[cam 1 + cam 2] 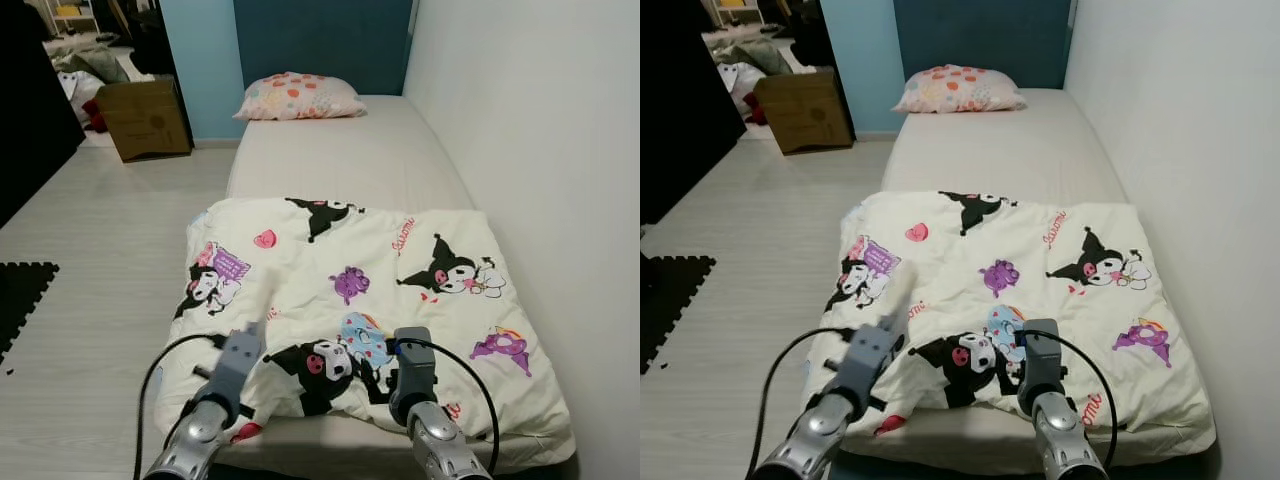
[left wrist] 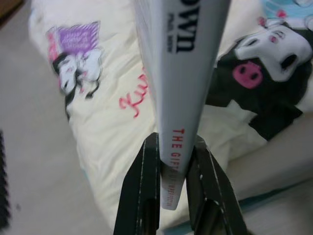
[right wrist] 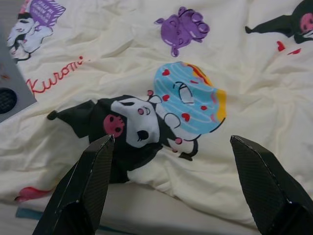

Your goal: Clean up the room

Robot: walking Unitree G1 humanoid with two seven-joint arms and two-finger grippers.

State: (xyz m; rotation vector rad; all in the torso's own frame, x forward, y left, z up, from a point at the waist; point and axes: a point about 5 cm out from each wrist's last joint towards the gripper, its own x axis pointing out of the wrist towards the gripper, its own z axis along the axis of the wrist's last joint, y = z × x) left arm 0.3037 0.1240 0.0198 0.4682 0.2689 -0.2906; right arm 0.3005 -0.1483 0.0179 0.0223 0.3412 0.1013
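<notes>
We are standing at the foot of the bed (image 1: 400, 150), looking down over the cream cartoon-print blanket (image 1: 400, 260) that is covering its near half, with the spotted pillow (image 1: 298, 97) lying at the far end and a cardboard box (image 1: 148, 117) sitting well apart on the floor (image 1: 100, 260). Our left gripper (image 2: 172, 161) is clamping a white book (image 2: 181, 63) by the lower end of its spine, holding it upright over the blanket's near left edge. Our right gripper (image 3: 176, 176) is hovering with its fingers spread wide above the blanket, carrying nothing. We judge we are carrying the book away to tidy it; because the grip is so low, we are wise to keep it vertical and move slowly so it is not levering out.
</notes>
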